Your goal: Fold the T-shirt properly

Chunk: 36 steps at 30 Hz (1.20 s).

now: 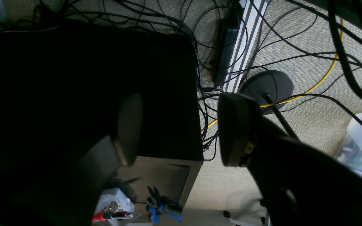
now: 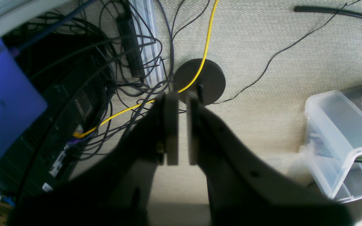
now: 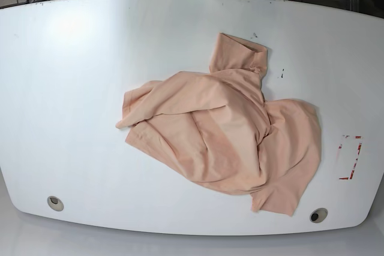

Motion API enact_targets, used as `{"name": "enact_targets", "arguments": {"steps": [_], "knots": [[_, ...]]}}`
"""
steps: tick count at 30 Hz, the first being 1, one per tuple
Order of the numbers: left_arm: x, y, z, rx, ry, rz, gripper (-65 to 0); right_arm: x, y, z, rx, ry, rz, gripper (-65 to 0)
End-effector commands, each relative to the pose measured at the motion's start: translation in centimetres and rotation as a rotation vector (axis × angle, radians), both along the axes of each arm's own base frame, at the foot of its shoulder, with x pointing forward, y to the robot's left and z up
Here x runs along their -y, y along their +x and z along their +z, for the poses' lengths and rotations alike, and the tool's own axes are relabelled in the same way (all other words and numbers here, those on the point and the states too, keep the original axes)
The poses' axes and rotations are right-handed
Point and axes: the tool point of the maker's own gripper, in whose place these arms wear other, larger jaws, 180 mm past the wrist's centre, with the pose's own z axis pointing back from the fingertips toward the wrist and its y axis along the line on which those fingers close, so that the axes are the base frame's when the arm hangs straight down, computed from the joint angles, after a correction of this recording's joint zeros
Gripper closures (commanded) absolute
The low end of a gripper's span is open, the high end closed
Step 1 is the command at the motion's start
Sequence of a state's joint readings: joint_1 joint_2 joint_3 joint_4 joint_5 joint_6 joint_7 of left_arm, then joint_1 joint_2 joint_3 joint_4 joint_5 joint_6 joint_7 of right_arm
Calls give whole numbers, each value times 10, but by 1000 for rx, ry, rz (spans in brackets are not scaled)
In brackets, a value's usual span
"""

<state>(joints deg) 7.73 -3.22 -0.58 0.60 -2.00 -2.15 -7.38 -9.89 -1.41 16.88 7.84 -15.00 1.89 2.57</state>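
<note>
Nearest the lens in the left wrist view, the left gripper (image 1: 178, 128) hangs with its jaws spread wide and nothing between them; beyond the gap lie a dark cabinet (image 1: 90, 88), tangled cables (image 1: 206, 103) and a round stand base (image 1: 267, 89) on the carpet. The right gripper (image 2: 180, 128) has its jaws drawn nearly together, a thin slit left, also empty, with a yellow cable (image 2: 206, 47) running past its tips and a clear plastic bin (image 2: 341, 138) off to one side. Both wrist views look down at floor rather than table, so I judge the arms are parked clear of the work. The T-shirt (image 3: 222, 133) lies crumpled on the white table (image 3: 78, 88), well apart from either set of jaws, one sleeve thrown up toward the far edge, layers bunched over each other. Nothing of the fold looks done; it likely needs spreading flat first.
</note>
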Motion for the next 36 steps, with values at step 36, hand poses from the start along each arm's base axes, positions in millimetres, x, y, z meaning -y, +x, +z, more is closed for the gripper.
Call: {"name": "enact_targets", "arguments": {"steps": [36], "knots": [[-1, -3, 1, 2, 2, -8, -362, 3, -11, 1, -18, -9, -7, -43]]}}
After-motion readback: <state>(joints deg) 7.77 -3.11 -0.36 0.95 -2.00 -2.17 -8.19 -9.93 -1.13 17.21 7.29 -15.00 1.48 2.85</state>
